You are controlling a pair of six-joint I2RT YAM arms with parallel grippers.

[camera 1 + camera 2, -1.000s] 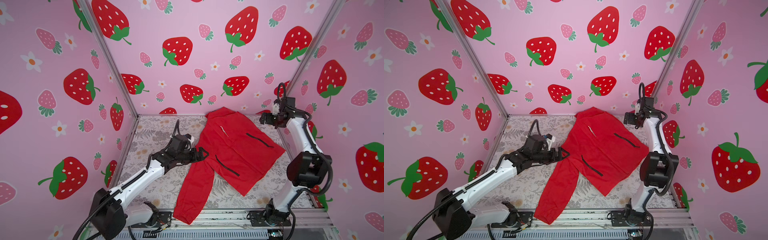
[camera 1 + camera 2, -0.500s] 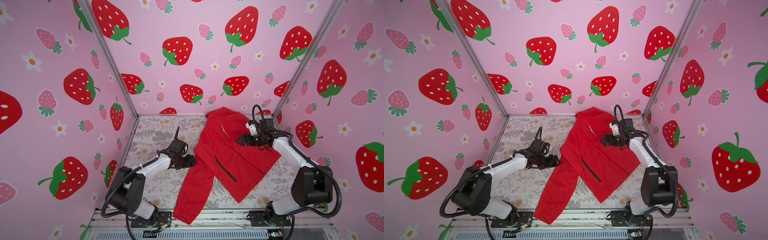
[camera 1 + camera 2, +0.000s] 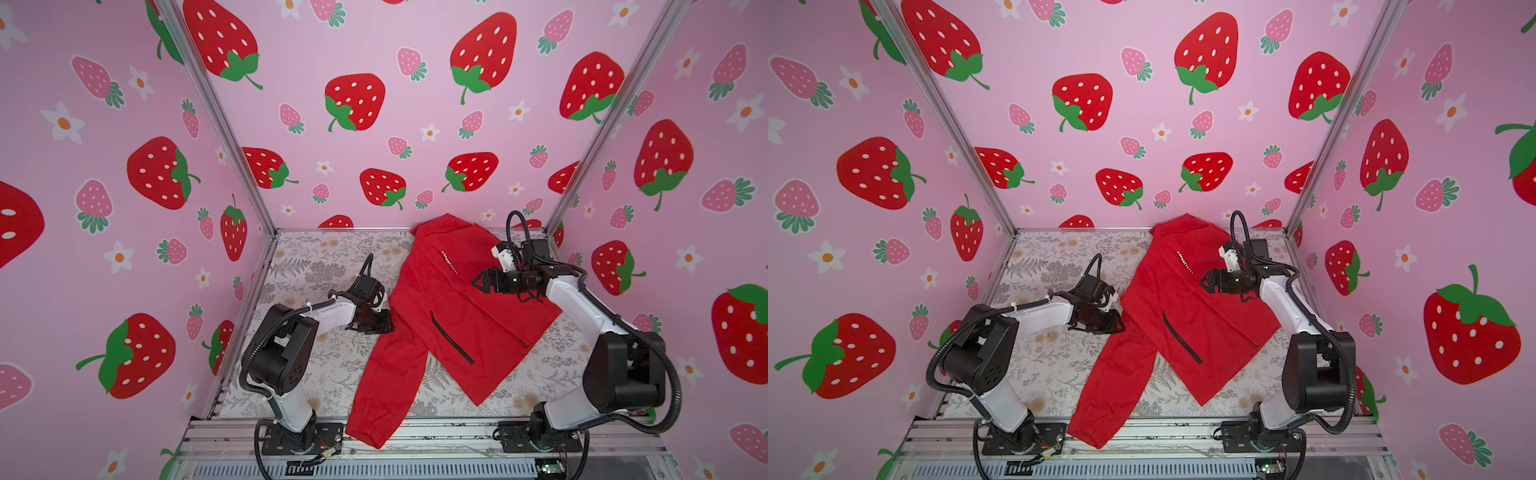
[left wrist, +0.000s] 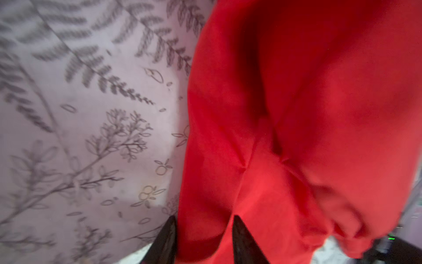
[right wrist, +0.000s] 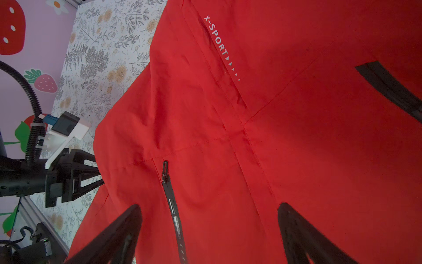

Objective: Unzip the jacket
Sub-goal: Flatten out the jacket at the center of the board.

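While the right hand (image 3: 476, 284) hovers spread above the jacket (image 3: 457, 320), the left hand (image 4: 204, 220) straddles its edge — clamped or not, I cannot tell.

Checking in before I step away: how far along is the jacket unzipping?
Done: nothing unzipped; the jacket lies spread, its front flap closed. In hand: left gripper is closing on its side fold, right gripper hovers open over the chest. Left: find the pull, slide it down.
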